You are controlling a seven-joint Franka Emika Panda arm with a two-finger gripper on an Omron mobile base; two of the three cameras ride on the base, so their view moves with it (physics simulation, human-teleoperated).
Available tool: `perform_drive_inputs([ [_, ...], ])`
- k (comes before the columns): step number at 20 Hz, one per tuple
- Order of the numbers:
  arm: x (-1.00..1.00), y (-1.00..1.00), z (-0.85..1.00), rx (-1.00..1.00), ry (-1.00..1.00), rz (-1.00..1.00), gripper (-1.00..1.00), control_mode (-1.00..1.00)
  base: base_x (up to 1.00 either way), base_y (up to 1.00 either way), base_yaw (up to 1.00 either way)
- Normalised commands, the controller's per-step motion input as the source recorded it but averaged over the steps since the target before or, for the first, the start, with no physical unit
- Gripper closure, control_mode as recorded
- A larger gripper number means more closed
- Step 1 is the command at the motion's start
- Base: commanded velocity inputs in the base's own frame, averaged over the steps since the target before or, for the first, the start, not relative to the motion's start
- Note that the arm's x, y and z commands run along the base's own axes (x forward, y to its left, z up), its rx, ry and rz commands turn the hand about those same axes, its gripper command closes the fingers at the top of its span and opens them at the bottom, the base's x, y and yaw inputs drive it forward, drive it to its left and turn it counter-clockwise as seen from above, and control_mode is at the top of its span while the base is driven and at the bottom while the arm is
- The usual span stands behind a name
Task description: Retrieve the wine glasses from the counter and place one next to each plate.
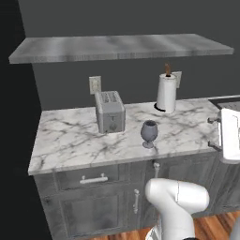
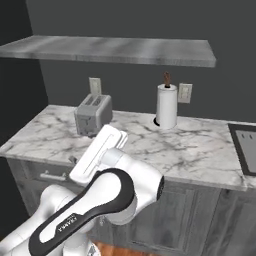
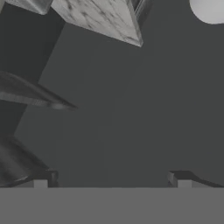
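One smoky grey-blue wine glass (image 1: 149, 132) stands upright near the front edge of the marble counter (image 1: 70, 140), just right of the toaster. My gripper (image 1: 213, 134) hovers to the right of the glass at about its height, well apart from it, with its fingers pointing left. The jaws are open and nothing is between them. In the hand view the gripper (image 3: 111, 180) faces the dark wall, its fingertips (image 3: 43, 179) spread wide. In the right base view my own arm hides the glass, and the counter (image 2: 200, 150) shows behind it. The plates are out of view.
A silver toaster (image 1: 110, 111) (image 2: 92, 114) sits mid-counter, and a paper towel roll (image 1: 166, 93) (image 2: 166, 106) stands by the wall. A grey wooden wall shelf (image 1: 117, 47) (image 2: 110, 49) hangs overhead. A dark inset (image 2: 245, 145) lies at the counter's right end. Cabinet drawers with silver handles (image 1: 93, 178) are below.
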Motion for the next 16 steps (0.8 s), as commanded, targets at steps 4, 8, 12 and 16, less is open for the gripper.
perform_drive_inputs([
  [4,0.00,0.00,0.00,0.00,0.00,0.00,-1.00,1.00,0.01,0.11,-0.10],
  [8,0.00,0.00,0.00,0.00,0.00,0.00,-1.00,1.00,0.00,-0.25,-0.21],
  [12,0.00,0.00,0.00,0.00,0.00,0.00,-1.00,1.00,0.49,-0.06,-0.22],
  [16,0.00,0.00,0.00,0.00,0.00,0.00,-1.00,1.00,0.86,0.19,-0.09],
])
